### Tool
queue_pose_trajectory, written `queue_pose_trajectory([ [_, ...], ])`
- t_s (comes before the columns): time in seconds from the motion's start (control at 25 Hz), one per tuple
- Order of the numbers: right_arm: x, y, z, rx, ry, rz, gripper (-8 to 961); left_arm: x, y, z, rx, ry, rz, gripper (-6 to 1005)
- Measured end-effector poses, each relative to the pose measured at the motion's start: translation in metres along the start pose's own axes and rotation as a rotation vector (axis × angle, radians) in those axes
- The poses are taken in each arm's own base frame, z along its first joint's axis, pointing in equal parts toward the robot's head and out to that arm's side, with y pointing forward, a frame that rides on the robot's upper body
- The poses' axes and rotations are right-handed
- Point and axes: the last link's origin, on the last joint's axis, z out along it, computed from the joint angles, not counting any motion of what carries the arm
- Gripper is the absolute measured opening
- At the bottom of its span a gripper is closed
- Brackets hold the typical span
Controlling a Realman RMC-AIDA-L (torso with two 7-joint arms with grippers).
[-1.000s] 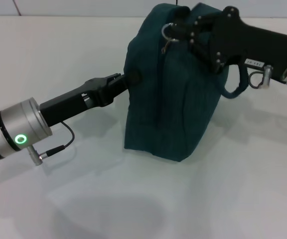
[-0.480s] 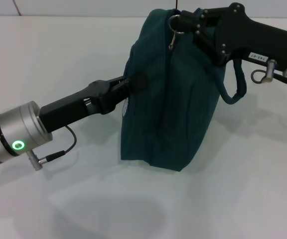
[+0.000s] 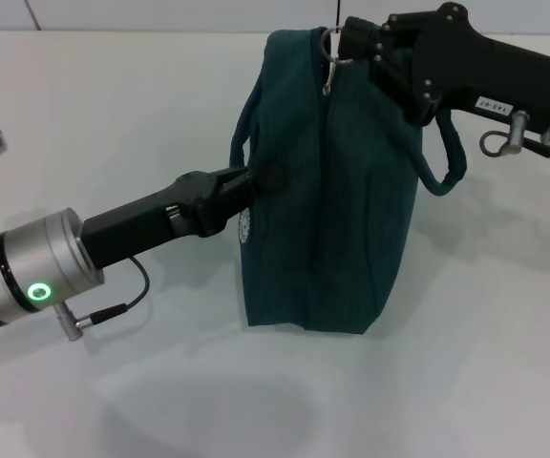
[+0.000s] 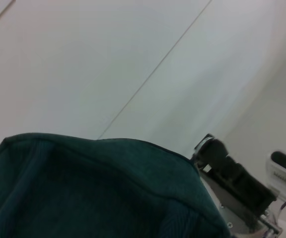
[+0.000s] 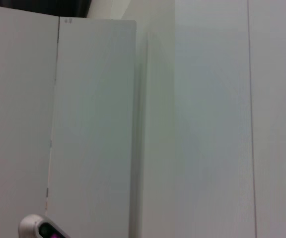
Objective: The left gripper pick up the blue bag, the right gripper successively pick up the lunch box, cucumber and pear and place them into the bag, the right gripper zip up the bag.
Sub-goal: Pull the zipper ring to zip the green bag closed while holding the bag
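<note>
The dark teal-blue fabric bag (image 3: 337, 181) stands upright on the white worktop (image 3: 466, 363). The black left gripper (image 3: 256, 181) has its fingers pinching the bag's side. The black right gripper (image 3: 347, 43) has its fingers closed at the silver ring pull (image 3: 329, 45) on top.

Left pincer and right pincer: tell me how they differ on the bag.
The left pincer grips the blue bag at its side, mid-height; the right pincer sits at the top edge by the silver ring pull. The left reaches from below-left, the right from the upper right. Both are black.
</note>
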Motion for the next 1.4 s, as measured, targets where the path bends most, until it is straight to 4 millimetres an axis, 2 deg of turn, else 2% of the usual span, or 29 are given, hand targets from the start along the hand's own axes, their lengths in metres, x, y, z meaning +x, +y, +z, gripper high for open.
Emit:
queue_pose_trajectory([
  [0.4,-0.006,-0.004,0.003,0.007,-0.021,0.012,16,-0.003,-0.003,0.001,0.015,-0.019,-0.003,53],
  [0.92,0.0,-0.023,0.012,0.096,0.05,0.134,16,-0.004,0.0,0.001,-0.006,-0.03,-0.003,64],
  [1.4,0.0,-0.037,0.023,0.155,0.097,0.153,16,-0.007,0.0,-0.002,-0.001,-0.035,-0.009,92],
])
